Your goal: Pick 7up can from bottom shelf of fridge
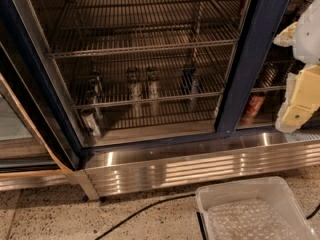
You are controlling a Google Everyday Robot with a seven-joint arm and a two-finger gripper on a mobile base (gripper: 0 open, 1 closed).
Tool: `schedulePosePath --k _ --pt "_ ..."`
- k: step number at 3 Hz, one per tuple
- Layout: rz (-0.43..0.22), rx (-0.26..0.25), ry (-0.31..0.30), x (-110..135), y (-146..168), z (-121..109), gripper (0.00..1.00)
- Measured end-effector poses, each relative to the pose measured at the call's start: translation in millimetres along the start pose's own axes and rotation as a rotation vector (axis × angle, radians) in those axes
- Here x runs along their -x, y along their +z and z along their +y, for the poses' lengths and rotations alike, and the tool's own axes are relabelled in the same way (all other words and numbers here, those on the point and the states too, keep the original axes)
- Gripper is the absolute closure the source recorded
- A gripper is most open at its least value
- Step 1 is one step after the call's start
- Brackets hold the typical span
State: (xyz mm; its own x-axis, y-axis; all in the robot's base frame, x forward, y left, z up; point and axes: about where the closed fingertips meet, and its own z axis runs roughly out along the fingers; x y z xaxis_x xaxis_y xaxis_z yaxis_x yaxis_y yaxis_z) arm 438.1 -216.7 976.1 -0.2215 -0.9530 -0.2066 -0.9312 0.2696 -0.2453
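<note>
The fridge has dark door frames, chrome wire shelves and a ribbed steel base. On its bottom shelf two pale silvery cans stand side by side, one on the left and one on the right. One of them is the 7up can; I cannot tell which. A darker can stands to their right. A red can stands behind the right glass door. My gripper, cream and white, hangs at the right edge in front of the right door, well right of the pale cans and about level with the bottom shelf.
A clear plastic bin sits on the speckled floor at the lower right. A black cable runs across the floor. Can shapes or reflections show at the shelf's left end. A glass door stands at the far left.
</note>
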Motion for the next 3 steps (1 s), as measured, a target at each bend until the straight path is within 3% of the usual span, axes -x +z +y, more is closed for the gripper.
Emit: schedulePosePath --k 1,2,3 --pt "0.000 0.000 0.000 0 0 0 0.00" --pt "-0.002 0.019 0.000 7 21 7 0.00" --pt "-0.028 0.061 -0.004 16 68 19 0.00"
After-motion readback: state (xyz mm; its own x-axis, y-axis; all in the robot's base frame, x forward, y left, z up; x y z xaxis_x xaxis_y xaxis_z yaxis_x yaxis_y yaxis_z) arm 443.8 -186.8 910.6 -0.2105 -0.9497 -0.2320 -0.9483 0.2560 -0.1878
